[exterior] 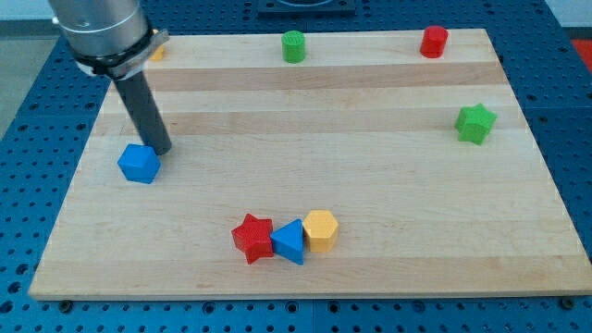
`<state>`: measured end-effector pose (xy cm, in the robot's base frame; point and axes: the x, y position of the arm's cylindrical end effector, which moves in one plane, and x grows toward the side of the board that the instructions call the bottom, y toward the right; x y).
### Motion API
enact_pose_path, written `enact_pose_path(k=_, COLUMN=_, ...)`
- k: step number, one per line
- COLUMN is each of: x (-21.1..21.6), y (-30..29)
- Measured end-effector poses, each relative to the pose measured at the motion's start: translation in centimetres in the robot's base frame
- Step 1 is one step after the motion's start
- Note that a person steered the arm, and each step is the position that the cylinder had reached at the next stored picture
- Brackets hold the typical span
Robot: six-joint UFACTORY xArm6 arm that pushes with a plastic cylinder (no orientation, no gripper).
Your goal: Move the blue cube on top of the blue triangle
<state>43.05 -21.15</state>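
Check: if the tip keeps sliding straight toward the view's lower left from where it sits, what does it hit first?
My tip would meet the blue cube first; it sits just lower-left of the tip, apparently touching or nearly so.

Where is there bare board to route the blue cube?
Open: the wide middle between blue cube and green star. Crowded: red star, blue triangle and yellow block touch. My tip sits beside the cube.

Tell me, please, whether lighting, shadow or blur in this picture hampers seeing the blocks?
Camera view: even, soft lighting, with no glare on the wooden board; only faint shadows beside the blocks; the blue cube and blue triangle look sharp; my tip reads clearly just right of the cube; the arm's top is cropped.
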Motion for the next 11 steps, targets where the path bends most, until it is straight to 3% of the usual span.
enact_pose_path(k=2, x=0.7, y=-9.2)
enact_pose_path(k=7, x=4.4, y=0.3)
enact_pose_path(k=11, x=6.4, y=11.5)
